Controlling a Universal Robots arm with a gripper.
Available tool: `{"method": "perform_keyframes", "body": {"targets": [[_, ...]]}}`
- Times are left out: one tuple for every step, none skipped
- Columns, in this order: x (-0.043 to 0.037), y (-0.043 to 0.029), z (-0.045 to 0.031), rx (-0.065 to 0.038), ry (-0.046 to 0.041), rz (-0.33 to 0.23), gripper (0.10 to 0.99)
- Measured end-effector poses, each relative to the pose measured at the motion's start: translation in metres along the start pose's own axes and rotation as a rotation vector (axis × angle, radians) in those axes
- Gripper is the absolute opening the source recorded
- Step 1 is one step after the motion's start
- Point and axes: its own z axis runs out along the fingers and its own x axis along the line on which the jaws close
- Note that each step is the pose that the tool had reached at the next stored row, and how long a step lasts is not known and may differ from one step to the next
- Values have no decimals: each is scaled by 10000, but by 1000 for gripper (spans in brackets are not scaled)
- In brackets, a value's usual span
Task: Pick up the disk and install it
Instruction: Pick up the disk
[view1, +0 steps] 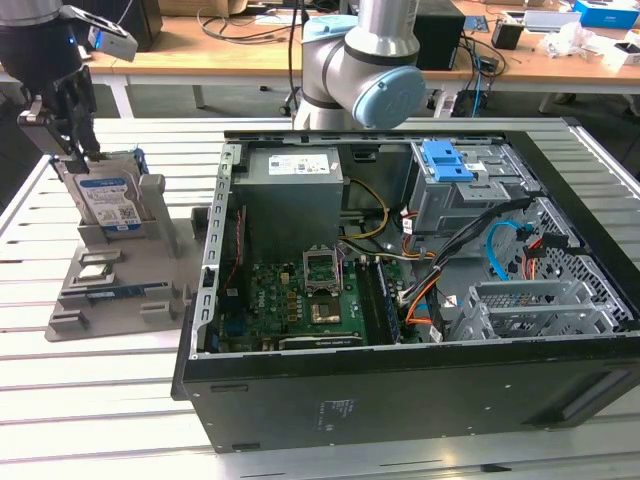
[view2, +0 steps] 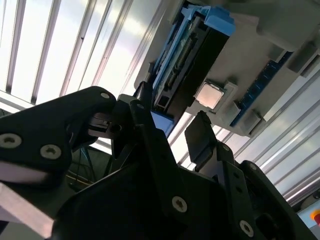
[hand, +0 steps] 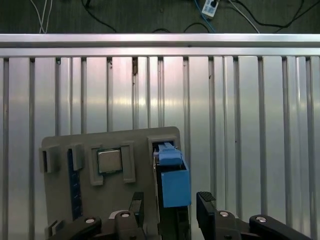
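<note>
An open computer case (view1: 400, 400) lies on the slatted metal surface (view1: 100, 400), just beside the grey holder (view1: 110, 290) on the exterior view's right. Its circuit board faces up, with 1 bare blue bracket (view1: 447, 160) and 1 grey metal box (view1: 293, 190) along its far wall. A square processor chip (hand: 109, 161) sits in a pocket on the holder's flat plate.

At the holder's far end the disk (view1: 108, 205) stands upright in its slot, label toward the exterior camera and blue frame around its edges. The arm's hand (hand: 171, 199) hangs directly over the holder, spread, with 1 black finger on each side of the disk's top edge. In the first wrist view a narrow gap shows between each finger and the blue frame, so nothing is pinched.

Beyond the holder, on the exterior view's right, rises the arm's grey-and-blue joint (view1: 365, 70).
</note>
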Motion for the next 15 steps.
{"method": "perform_keyframes", "body": {"targets": [[-2,0,18,-1,0,-3,541],[-6,-1,37,0,0,-7,541],[-9,-2,58,1,0,-14,541],[-12,-3,77,1,0,-19,541],[-15,-3,95,0,0,-23,541],[-18,-4,112,1,1,-28,541],[-20,-5,130,1,0,-34,541],[-21,-6,150,0,1,-41,541],[-23,-6,168,-1,2,-46,541],[-26,-7,198,-1,2,-52,541],[-29,-9,229,1,2,-60,541],[-31,-9,248,0,2,-66,541],[-33,-10,262,-1,2,-72,541],[-36,-10,277,1,3,-85,541],[-36,-11,288,0,3,-103,541]]}}
